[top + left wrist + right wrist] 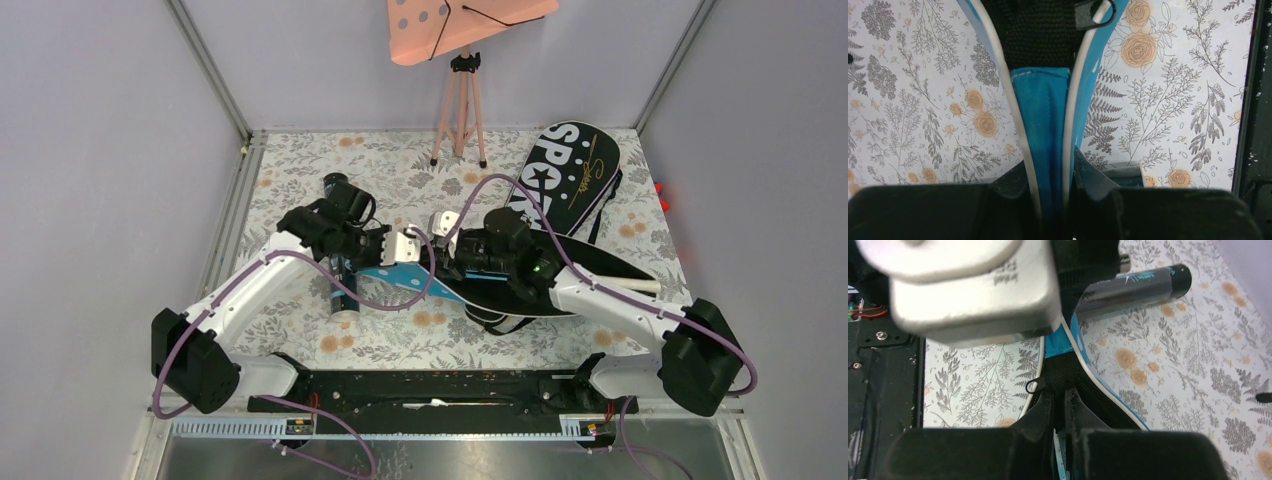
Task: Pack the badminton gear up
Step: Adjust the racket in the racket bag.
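A blue and black bag (pixel 405 278) lies mid-table with its narrow blue end pointing left. My left gripper (pixel 388 262) is shut on that blue end; in the left wrist view the white-piped blue fabric (pixel 1040 115) runs down between the jaws of the gripper (pixel 1053 192). My right gripper (pixel 447 262) faces it from the right and is shut on the bag's black webbing (pixel 1060 377) beside a zipper pull ring (pixel 1032 386). A black tube (pixel 1133 287) (pixel 343 292) lies on the cloth past the bag, under the left arm. A second black SPORT bag (pixel 572 175) lies at the back right.
A pink perforated board on a tripod (pixel 460 100) stands at the back centre. The black body of the held bag (pixel 590 262) spreads under the right arm. Grey walls close in the flowered table (pixel 300 170) on three sides. A black base rail (pixel 430 388) runs along the near edge.
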